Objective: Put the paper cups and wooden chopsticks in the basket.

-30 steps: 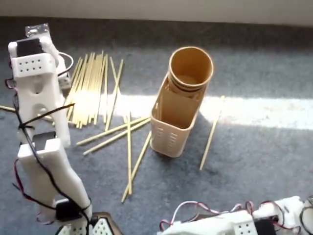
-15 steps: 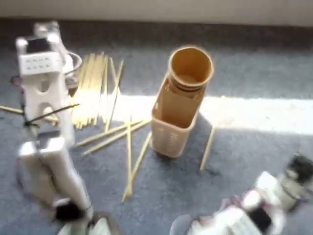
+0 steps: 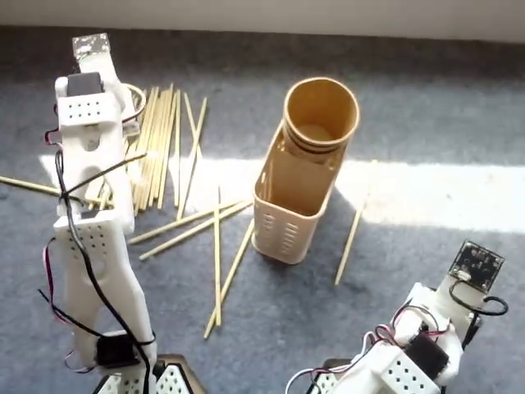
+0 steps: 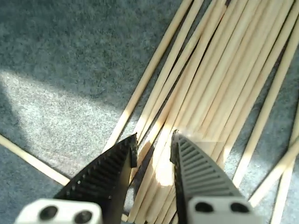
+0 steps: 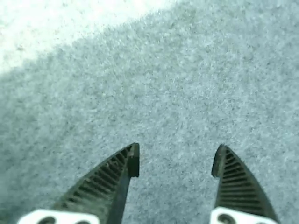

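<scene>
A nested stack of paper cups (image 3: 320, 115) stands in the far end of the tall cream basket (image 3: 287, 222), its rim rising above the basket's wall, so by the look of it that half of the job is done. The wooden chopsticks are all out on the grey carpet (image 3: 443, 107). A tight bundle (image 3: 160, 144) lies well to one side of the basket, a loose criss-cross of sticks (image 3: 217, 246) runs from the bundle towards the basket's foot, and a lone chopstick (image 3: 351, 238) lies just beside the basket on the other side.

The left gripper (image 4: 154, 137) hangs low over the bundle with its fingers narrowly parted. The gap is lined up along the sticks, apparently set to close on one or two of them, and nothing is clamped yet. The right gripper (image 5: 177, 148) is held over bare carpet, fingers spread wide and empty, most likely kept clear of the basket while the other arm works.

From above, the left arm (image 3: 86, 205) covers its own gripper and part of the bundle. The number of cups in the stack cannot be counted, and the basket's floor is hidden, so it cannot be told whether any chopstick lies inside. The right arm (image 3: 426, 349) is cut off by the frame's lower edge.
</scene>
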Tool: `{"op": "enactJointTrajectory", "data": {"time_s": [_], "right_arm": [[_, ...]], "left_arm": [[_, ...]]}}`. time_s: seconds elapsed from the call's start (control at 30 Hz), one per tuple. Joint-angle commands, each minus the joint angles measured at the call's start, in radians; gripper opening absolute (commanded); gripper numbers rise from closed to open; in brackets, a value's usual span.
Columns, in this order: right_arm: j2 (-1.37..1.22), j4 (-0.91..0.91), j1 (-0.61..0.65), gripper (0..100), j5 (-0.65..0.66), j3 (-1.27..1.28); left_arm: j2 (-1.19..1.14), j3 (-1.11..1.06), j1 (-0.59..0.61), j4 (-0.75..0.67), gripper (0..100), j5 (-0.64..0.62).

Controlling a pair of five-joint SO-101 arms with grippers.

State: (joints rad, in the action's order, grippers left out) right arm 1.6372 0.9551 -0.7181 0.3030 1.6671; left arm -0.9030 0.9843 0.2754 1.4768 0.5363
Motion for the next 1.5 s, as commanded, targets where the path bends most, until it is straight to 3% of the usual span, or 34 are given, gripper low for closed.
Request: {"op": "enactJointTrajectory", "data": {"time_s": [0.0,0.2,0.33,0.47,0.7,1.1,1.2,1.33,1.47], "right_arm": [[-0.007,0.004,0.004,25.5,-0.008,0.130],[-0.007,0.004,0.004,25.5,-0.008,0.130],[-0.007,0.004,0.004,25.5,-0.008,0.130],[-0.007,0.004,0.004,25.5,-0.008,0.130],[-0.007,0.004,0.004,25.5,-0.008,0.130],[-0.007,0.004,0.004,25.5,-0.008,0.130],[-0.007,0.004,0.004,25.5,-0.008,0.130],[-0.007,0.004,0.004,25.5,-0.008,0.130],[-0.007,0.004,0.004,25.5,-0.008,0.130]], "left_arm": [[-0.094,0.139,-0.031,-0.040,13,0.006],[-0.278,0.374,-0.070,-0.046,16,-0.021],[-0.295,0.501,-0.113,0.121,29,-0.060],[-0.294,0.590,-0.151,0.258,30,-0.058],[-0.302,0.576,-0.156,0.282,28,-0.095],[-0.302,0.340,-0.162,0.222,27,-0.095],[-0.302,0.348,-0.160,0.210,22,-0.095],[-0.300,0.412,-0.162,0.216,2,-0.091],[-0.300,0.427,-0.162,0.219,1,-0.089]]}}
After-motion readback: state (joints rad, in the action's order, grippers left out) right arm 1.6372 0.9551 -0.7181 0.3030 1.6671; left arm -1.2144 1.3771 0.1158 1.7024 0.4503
